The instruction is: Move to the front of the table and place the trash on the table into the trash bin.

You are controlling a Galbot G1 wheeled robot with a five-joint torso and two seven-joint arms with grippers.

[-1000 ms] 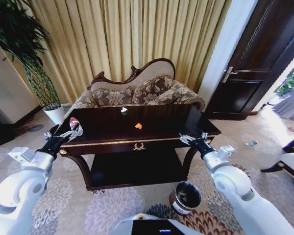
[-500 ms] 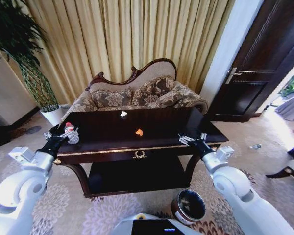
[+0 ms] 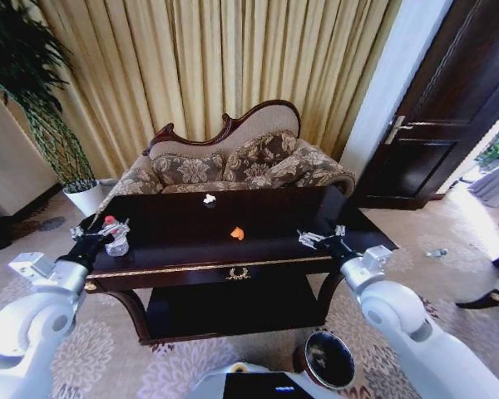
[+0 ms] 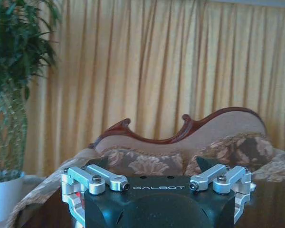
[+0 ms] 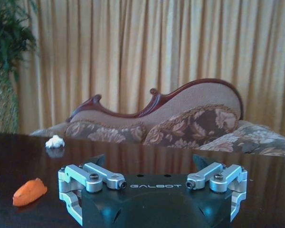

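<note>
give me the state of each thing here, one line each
bottle: upright on the table's left end, red cap on, just ahead of the left hand
orange scrap: lying loose mid-table
white paper wad: lying near the table's far edge
trash bin: on the carpet, upright, open top
left hand: open, holding nothing
right hand: open, above the table's right end
door: shut

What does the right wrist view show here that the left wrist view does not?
Right wrist view: the orange scrap and a white paper wad lying on the table, beyond the open right gripper. Left wrist view: a potted plant in a white pot, beyond the open left gripper. Both share the gold curtains and the floral sofa with its carved wooden frame.
</note>
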